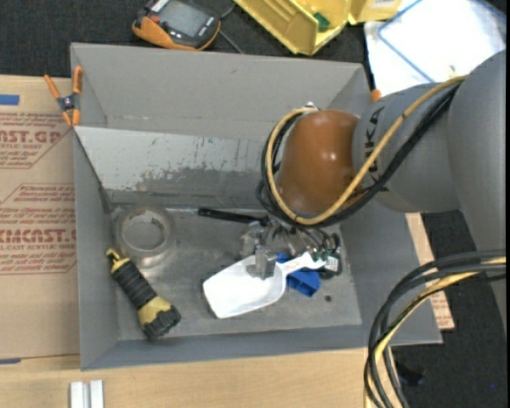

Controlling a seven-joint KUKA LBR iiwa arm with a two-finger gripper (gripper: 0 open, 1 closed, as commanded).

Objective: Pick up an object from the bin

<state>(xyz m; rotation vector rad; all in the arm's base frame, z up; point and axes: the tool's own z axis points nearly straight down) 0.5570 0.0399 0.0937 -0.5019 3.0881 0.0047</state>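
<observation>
Start at the jaws: they are down low over the bin floor, right of the middle, at the upper edge of a white scoop-shaped piece. Whether the jaws are spread or pressed together you cannot tell from this angle, and you cannot tell either whether any of the white piece sits between them. That white piece is the thing nearest to them. It lies flat on the floor, running from right of the jaws down and to their left in the view, its rounded end pointing away from them.

Just beside the jaws on the arm's side you have a small blue piece, touching the white one's edge, with that one's handle lying across its top. Its shape is too hidden to name more closely.

Up from the jaws, toward the back wall, a thin black rod lies on the floor, one end close to the jaws and the rest running off to their left.

Further left, well apart from the jaws, a clear tape roll lies flat. Below it, near the bin's front left corner, a black and yellow tool handle lies at a slant.

Above the jaws sits the rounded orange-brown wrist cover, with yellow and black cables looping round it. All of this is inside the grey metal bin.
</observation>
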